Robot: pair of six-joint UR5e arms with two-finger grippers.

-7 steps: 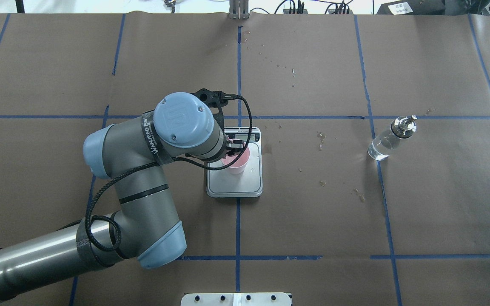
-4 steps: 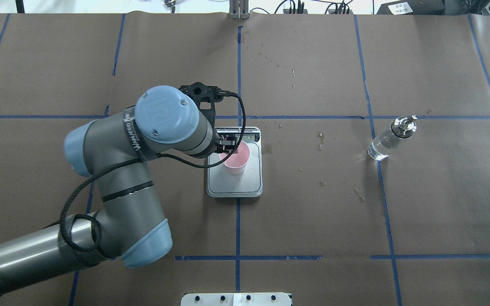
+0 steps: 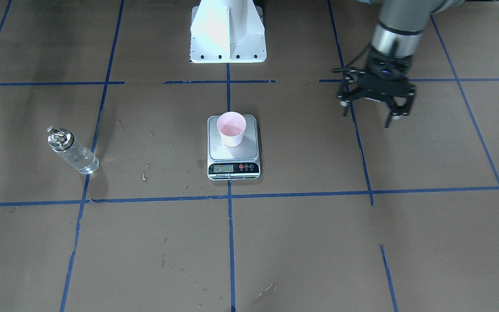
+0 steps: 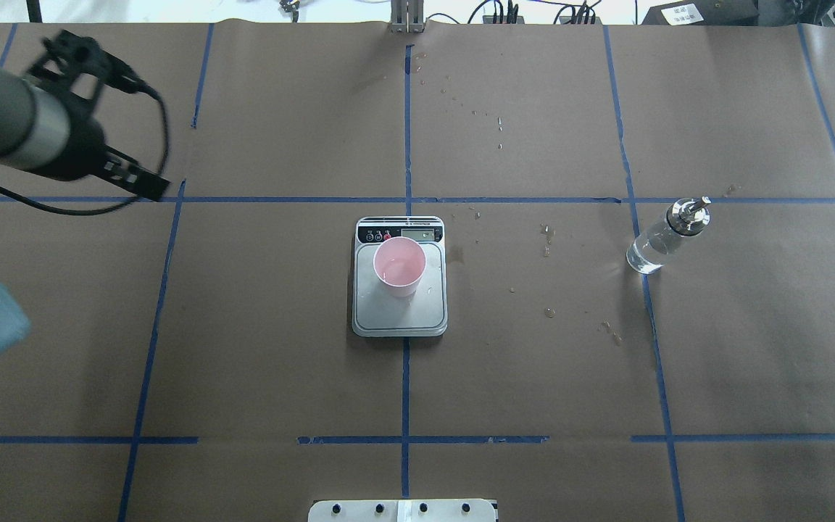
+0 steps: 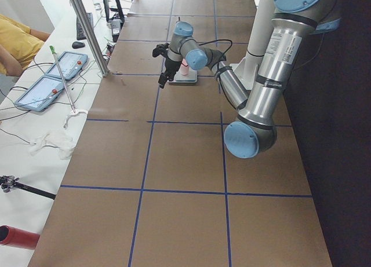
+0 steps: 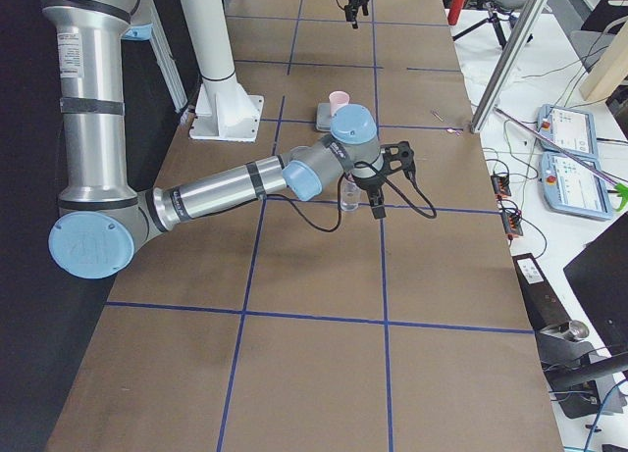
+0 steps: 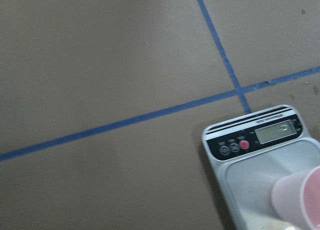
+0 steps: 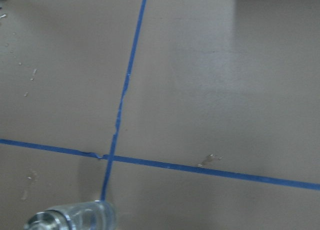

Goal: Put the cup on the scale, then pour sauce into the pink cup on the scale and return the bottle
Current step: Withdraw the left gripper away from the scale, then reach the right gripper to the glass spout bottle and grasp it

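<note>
One cup (image 3: 231, 128) sits on scale (image 3: 249, 152), far from left hand (image 3: 367, 118).

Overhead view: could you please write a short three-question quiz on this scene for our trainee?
1. True or false: the cup stands on the scale.
2. On which of the robot's sides of the scale does the bottle stand?
3. The left gripper is: A) open and empty; B) shut on the cup; C) shut on the bottle.
Key: 1 true; 2 right; 3 A.
</note>
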